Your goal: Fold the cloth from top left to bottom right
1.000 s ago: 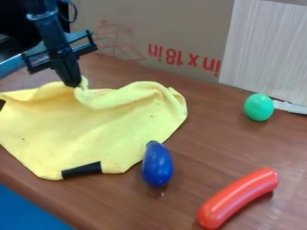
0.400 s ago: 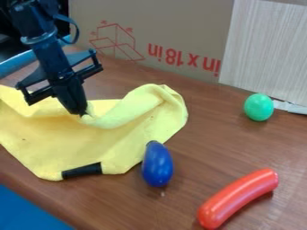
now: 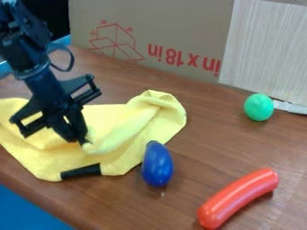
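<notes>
Gripper (image 3: 81, 141), black, two-fingered: closed on a pinch of yellow cloth (image 3: 123, 130), tilted, at the left of the view, its arm coming from the upper left. Cloth, one: on the brown table (image 3: 207, 128), left and centre, a fold rising from the fingertips towards its right-hand corner, the lower part lying flat. Black strip (image 3: 81, 171), one: at the cloth's near edge. Blue eggplant-shaped piece (image 3: 158, 165), one: at the cloth's right edge, contact unclear. Red sausage-shaped piece (image 3: 240, 197), curved, one: lower right. Green round piece (image 3: 259, 108), one: further back, right. Cardboard (image 3: 174, 29) with red markings: behind the table, beside a pale streaked panel (image 3: 264, 49).
</notes>
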`<state>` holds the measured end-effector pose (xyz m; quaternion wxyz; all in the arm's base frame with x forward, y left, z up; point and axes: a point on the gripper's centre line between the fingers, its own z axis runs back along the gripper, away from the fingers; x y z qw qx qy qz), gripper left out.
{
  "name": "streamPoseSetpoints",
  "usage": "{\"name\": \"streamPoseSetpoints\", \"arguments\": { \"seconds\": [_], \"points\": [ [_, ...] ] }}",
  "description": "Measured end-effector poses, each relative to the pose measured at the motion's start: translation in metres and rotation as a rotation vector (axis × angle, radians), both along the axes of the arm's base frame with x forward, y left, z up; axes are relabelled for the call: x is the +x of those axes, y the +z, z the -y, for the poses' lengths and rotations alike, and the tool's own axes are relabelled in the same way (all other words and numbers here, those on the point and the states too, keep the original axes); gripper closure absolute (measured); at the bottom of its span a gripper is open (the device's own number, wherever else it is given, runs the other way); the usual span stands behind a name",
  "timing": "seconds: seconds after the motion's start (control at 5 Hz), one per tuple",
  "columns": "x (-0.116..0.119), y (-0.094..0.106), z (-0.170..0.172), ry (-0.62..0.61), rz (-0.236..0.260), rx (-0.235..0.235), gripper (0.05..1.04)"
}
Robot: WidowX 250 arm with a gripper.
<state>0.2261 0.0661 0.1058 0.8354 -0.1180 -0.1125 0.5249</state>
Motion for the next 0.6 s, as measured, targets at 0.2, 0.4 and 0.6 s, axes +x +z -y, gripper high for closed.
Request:
{"name": "streamPoseSetpoints", "arguments": {
  "seconds": [0.2,0.4,0.6],
  "points": [
    [-0.007,-0.006,0.001,0.005,-0.008,-0.002,0.595],
    [-0.011,-0.004,0.003,-0.077,-0.062,0.045,0.286],
    [-0.006,0.017,0.000,-0.156,-0.126,0.114,0.081]
  ]
}}
